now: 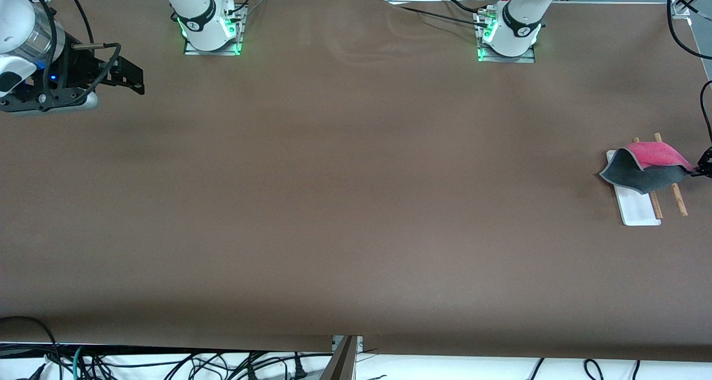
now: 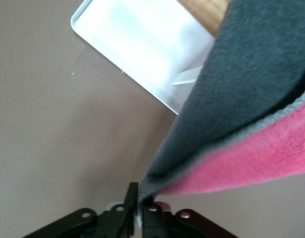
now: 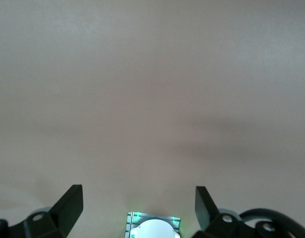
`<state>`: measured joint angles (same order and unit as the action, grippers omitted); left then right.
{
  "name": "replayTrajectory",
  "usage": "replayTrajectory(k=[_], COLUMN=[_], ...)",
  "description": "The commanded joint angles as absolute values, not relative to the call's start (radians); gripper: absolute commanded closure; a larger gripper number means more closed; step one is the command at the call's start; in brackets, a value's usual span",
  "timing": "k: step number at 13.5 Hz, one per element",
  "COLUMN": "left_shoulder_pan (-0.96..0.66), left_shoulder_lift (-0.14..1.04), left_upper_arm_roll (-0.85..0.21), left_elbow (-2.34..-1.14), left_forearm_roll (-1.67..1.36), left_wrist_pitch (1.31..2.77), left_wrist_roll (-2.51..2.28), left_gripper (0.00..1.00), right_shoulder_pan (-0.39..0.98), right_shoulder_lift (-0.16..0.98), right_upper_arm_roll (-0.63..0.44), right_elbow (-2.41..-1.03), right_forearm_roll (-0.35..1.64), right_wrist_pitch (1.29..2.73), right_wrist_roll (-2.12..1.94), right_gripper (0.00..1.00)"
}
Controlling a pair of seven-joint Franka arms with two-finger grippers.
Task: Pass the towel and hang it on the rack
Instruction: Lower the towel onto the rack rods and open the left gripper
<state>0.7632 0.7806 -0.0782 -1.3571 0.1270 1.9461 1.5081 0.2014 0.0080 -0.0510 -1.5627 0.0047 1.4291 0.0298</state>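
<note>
1. You're on the hanging step: the left end effector (image 2: 139, 204) is pinching a corner of the towel (image 1: 653, 166), which is draped across the rack (image 1: 639, 210) at the left arm's end of the worktop (image 1: 345, 202), roughly 3 o'clock in the front view
2. Next move, I'd guess: let go and lift clear without dragging it off
3. Right end effector (image 3: 139, 198) waits, fingers spread, around 10 o'clock
4. Towel's fluffy pink, grey underside, thin pale edging; rack's a flat white base with two thin wooden rods
</note>
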Motion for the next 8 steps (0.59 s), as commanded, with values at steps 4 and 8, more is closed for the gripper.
replayTrajectory(k=[4, 8], left_shoulder_pan=[0.766, 0.686], left_shoulder_lift=[0.750, 0.612], left_upper_arm_roll=[-0.090, -0.101], left_elbow=[-1.316, -1.315], left_forearm_roll=[0.141, 0.143], left_wrist_pitch=[1.921, 1.792], left_wrist_roll=[1.487, 1.419], left_gripper=[0.00, 0.00], right_shoulder_pan=[0.190, 0.187], right_shoulder_lift=[0.025, 0.023], right_upper_arm_roll=[-0.055, -0.092], right_elbow=[-1.566, -1.586], right_forearm_roll=[-0.006, -0.008], right_wrist_pitch=[1.442, 1.443], right_wrist_roll=[0.038, 0.034], right_gripper=[0.00, 0.00])
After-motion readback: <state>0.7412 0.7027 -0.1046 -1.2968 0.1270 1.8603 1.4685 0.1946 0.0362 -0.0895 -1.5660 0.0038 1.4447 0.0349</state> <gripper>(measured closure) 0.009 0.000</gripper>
